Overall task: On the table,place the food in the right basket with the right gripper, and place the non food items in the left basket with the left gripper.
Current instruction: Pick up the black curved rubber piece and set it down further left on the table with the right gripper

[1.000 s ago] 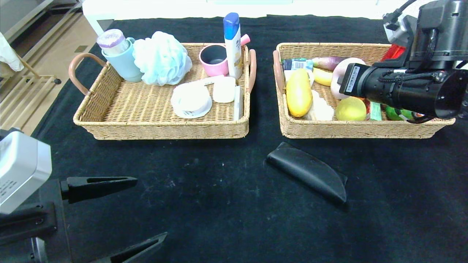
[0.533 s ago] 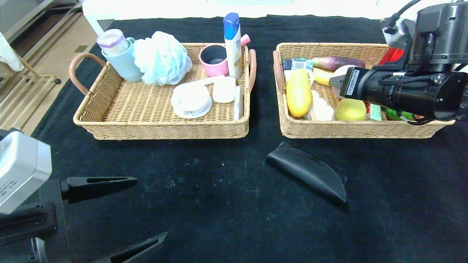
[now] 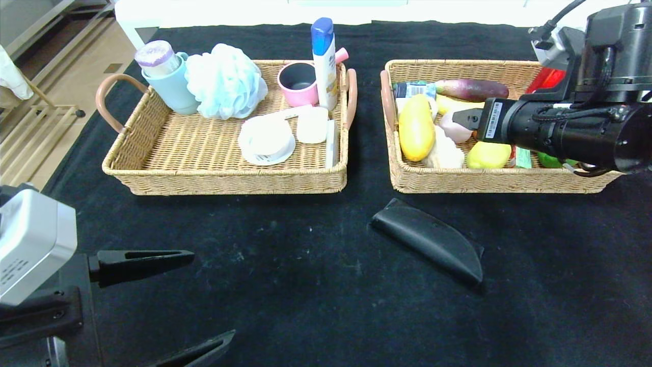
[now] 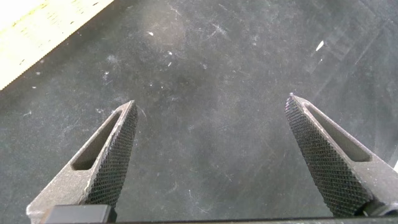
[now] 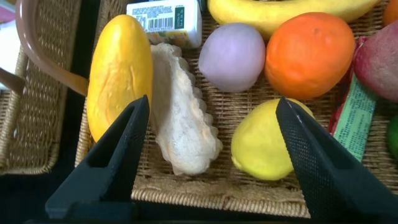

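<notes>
Pale pinkish-grey round bun (image 5: 231,56) lies released beyond my right gripper (image 5: 211,134), fingers spread empty; next, my wide-open right gripper fetches the black half-moon pouch (image 3: 429,239).

Loofah (image 3: 225,80), shampoo bottle (image 3: 324,62), perhaps eggplant (image 3: 471,89)

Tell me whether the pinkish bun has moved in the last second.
Yes. The bun now lies low in the right basket, beside the yellow loaf; a second ago it was higher, at the right end effector, which is now open above it.
</notes>
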Controlling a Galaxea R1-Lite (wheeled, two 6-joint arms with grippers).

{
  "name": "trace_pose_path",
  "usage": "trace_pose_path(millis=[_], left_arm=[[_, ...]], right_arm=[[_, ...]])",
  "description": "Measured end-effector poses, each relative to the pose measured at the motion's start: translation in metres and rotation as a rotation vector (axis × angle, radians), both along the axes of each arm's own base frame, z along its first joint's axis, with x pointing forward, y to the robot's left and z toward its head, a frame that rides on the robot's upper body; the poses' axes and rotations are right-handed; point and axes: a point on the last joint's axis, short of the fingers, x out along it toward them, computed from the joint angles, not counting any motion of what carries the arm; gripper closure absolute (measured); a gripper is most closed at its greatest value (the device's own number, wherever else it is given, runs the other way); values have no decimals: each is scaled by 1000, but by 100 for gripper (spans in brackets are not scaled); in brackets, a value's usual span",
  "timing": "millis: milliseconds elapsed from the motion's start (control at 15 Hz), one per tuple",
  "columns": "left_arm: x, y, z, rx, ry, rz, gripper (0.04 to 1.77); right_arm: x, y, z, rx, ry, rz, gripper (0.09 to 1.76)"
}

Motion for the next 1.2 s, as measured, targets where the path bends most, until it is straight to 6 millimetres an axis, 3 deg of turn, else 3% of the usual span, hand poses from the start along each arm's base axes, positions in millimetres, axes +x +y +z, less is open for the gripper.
trace_pose_path(millis=[733, 1000, 1200], left_arm=[[-1, 0, 2, -3, -4, 0, 9], [-5, 3, 6, -17, -26, 0, 9], [-9, 5, 9, -27, -42, 1, 9]], right_arm=[[-72, -23, -12, -416, 180, 389, 19], [-87, -10, -15, -542, 173, 494, 17], [-85, 5, -27, -658, 212, 514, 16]])
